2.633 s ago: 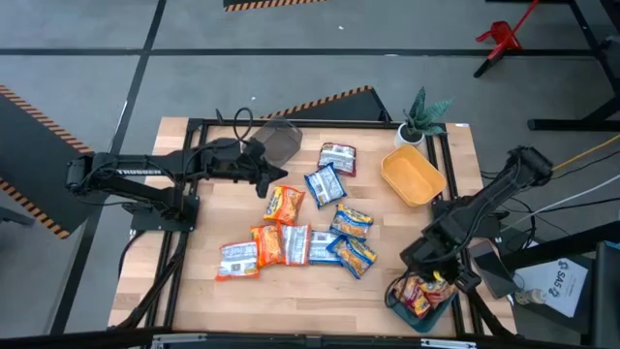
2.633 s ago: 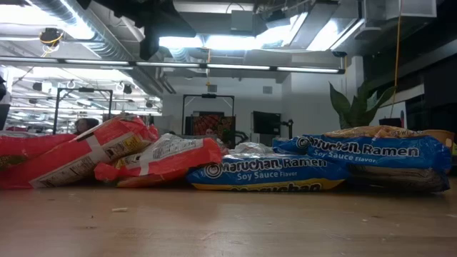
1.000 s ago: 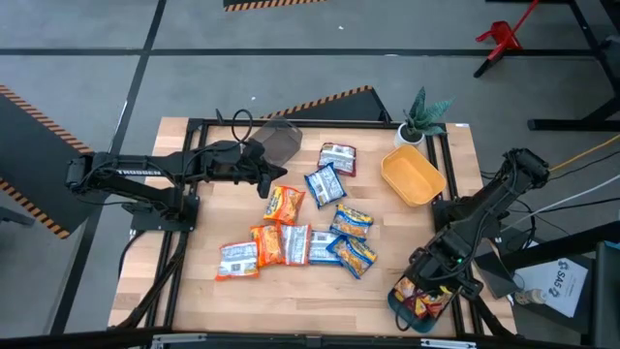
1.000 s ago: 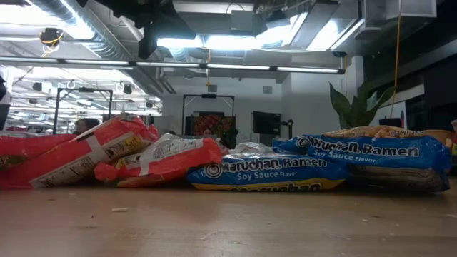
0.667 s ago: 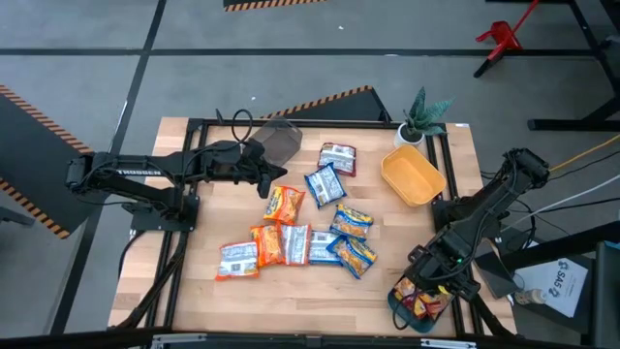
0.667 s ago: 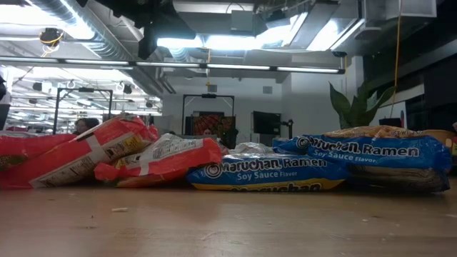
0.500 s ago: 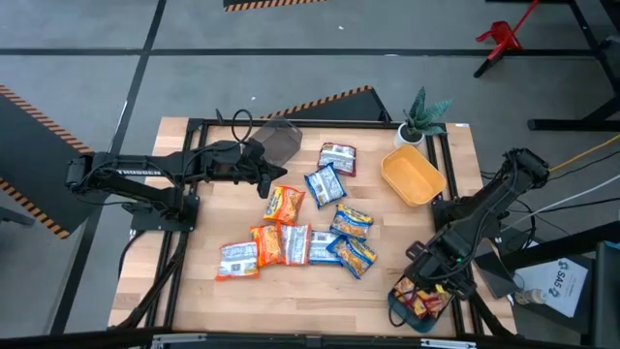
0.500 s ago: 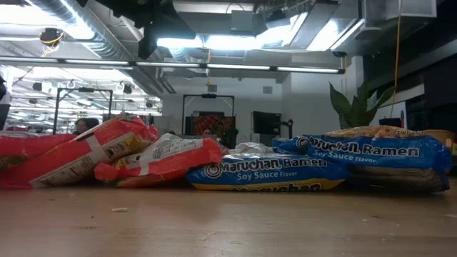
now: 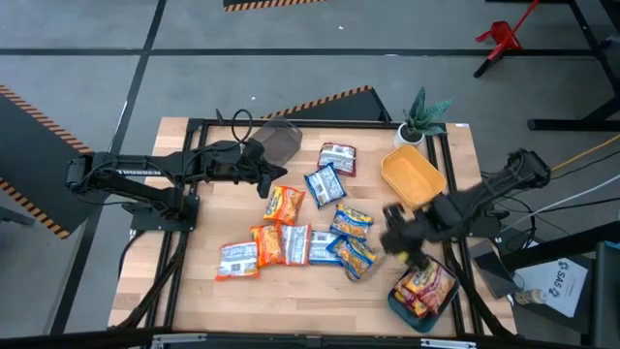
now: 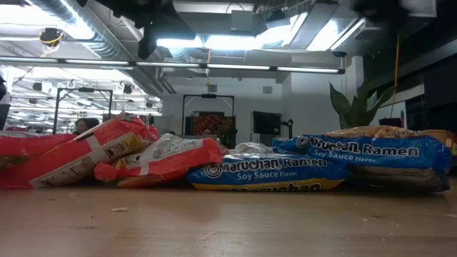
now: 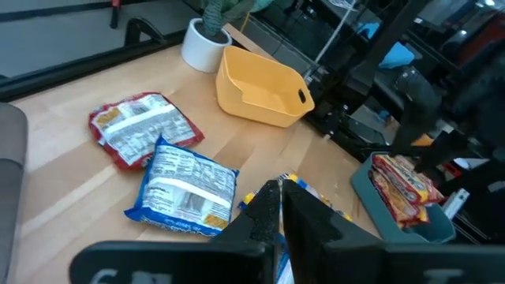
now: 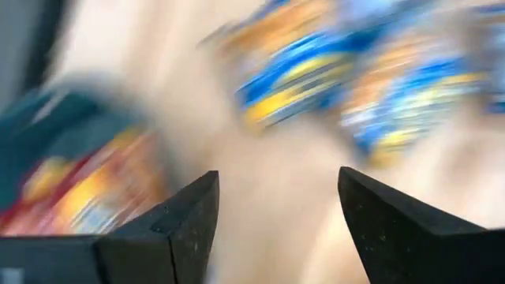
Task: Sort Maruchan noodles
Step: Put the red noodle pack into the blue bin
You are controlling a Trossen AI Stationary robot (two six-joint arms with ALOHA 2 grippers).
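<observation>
Wooden table (image 9: pixel 208 208) holds scattered packets; your right gripper (image 9: pixel 397 237), fingers spread and empty, should approach the blue packet (image 9: pixel 356 256) at nine o'clock, descending squarely.

Dark jointed arms, black cables, white lettering.

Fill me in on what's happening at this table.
The robot is sorting ramen packets. The right gripper is open and empty, between the teal bin, which holds red-orange packets, and the blue packets in the middle of the table. The left gripper waits shut beside a grey container. The yellow bin is empty; about ten packets lie unsorted.
</observation>
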